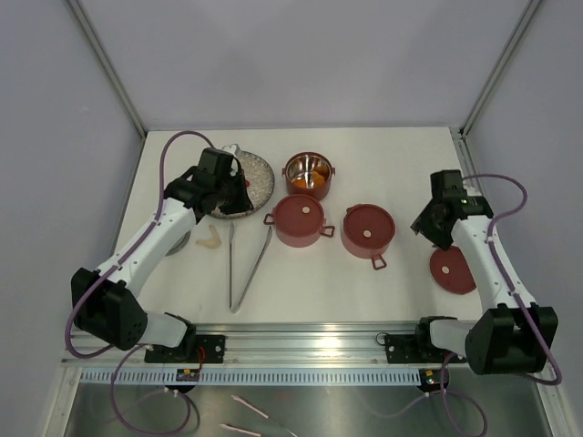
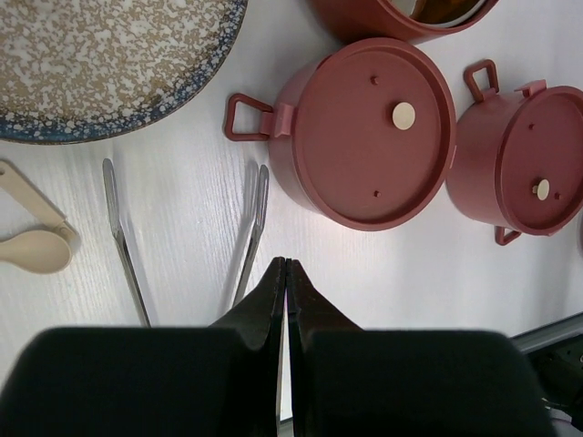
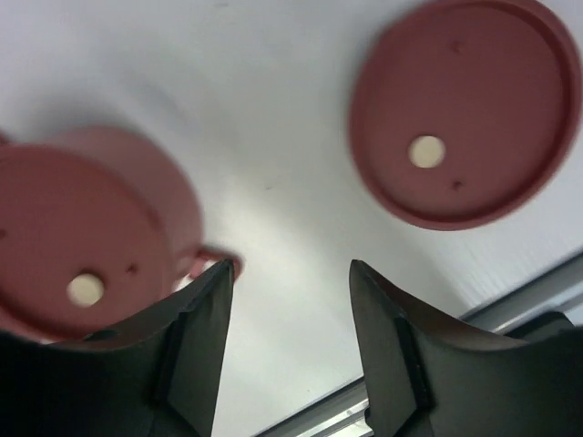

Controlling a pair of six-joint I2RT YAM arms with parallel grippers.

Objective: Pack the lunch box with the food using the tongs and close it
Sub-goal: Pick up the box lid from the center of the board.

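The tongs (image 1: 246,264) lie flat on the table, their thin silvery arms (image 2: 253,228) spread in a V. My left gripper (image 1: 235,193) hovers over the plate's edge, shut and empty, its tips (image 2: 287,264) above the tongs. One open lunch box tier (image 1: 308,175) holds orange food (image 1: 311,186). Two lidded tiers (image 1: 300,219) (image 1: 368,230) stand in front of it, both also seen in the left wrist view (image 2: 364,132) (image 2: 528,159). A loose red lid (image 1: 453,270) (image 3: 465,109) lies flat at the right. My right gripper (image 1: 429,231) (image 3: 290,269) is open and empty between the right tier (image 3: 82,237) and that lid.
A grey speckled plate (image 1: 258,177) (image 2: 109,64) sits at the back left. A beige spoon-like utensil (image 1: 209,241) (image 2: 32,246) lies left of the tongs. An aluminium rail (image 1: 301,341) runs along the near table edge.
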